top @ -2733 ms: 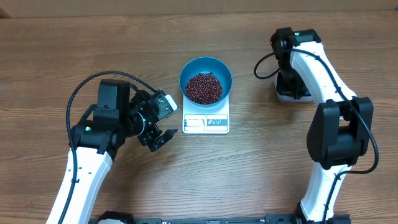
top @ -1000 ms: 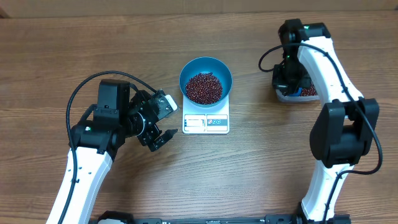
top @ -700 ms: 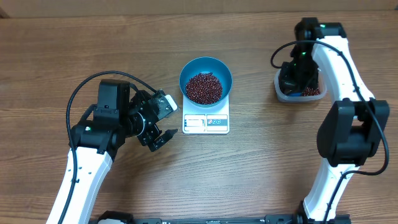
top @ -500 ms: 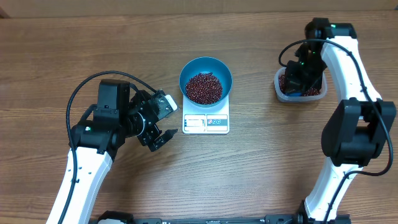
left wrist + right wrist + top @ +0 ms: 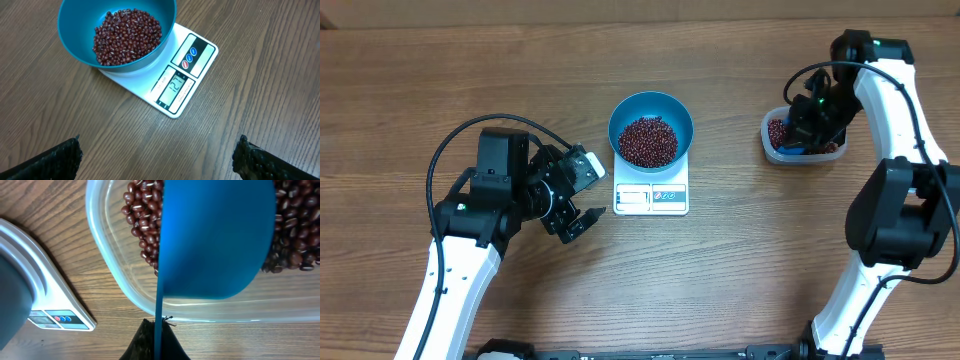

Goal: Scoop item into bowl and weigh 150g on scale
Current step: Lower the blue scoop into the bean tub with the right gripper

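The teal bowl [image 5: 651, 128] stands on the white scale [image 5: 651, 197], holding a heap of dark red-brown beans [image 5: 648, 141]. In the left wrist view the bowl [image 5: 75, 30] and its beans [image 5: 127, 36] lie ahead, and the scale's [image 5: 185, 75] display reads 121. My left gripper [image 5: 582, 222] hangs open left of the scale, its fingers wide apart over bare wood [image 5: 159, 155]. My right gripper [image 5: 807, 128] is over the clear tub [image 5: 803, 137]. It is shut on the thin handle of a blue scoop [image 5: 215, 240], whose cup hangs over the tub's beans [image 5: 142, 220].
The clear tub's near wall [image 5: 115, 270] lies just ahead of my right fingers. A corner of the scale [image 5: 55, 310] shows at the left of the right wrist view. The table is brown wood, and both arm bases stand at its front edge.
My right gripper has turned with the scoop, uncovering more of the tub and its beans. The left arm, bowl and scale have not moved.
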Robot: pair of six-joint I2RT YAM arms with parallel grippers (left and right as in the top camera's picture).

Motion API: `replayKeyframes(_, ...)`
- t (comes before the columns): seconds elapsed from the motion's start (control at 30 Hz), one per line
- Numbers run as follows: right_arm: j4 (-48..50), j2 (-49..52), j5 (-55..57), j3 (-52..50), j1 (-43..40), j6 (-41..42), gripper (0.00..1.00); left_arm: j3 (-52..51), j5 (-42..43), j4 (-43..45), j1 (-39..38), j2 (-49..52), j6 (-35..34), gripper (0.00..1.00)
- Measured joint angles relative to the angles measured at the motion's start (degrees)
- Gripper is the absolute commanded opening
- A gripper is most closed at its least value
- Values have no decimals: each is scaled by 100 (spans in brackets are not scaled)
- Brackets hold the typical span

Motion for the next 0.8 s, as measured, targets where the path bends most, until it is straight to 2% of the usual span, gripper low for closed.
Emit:
replayKeyframes(0.33, -125, 0, -763, 0, -566, -632, 4, 0, 0, 2, 0, 0, 0, 100)
replayKeyframes(0.8, -339, 0, -1445, 0, -894, -1268, 4, 0, 0, 0, 0, 0, 0, 100)
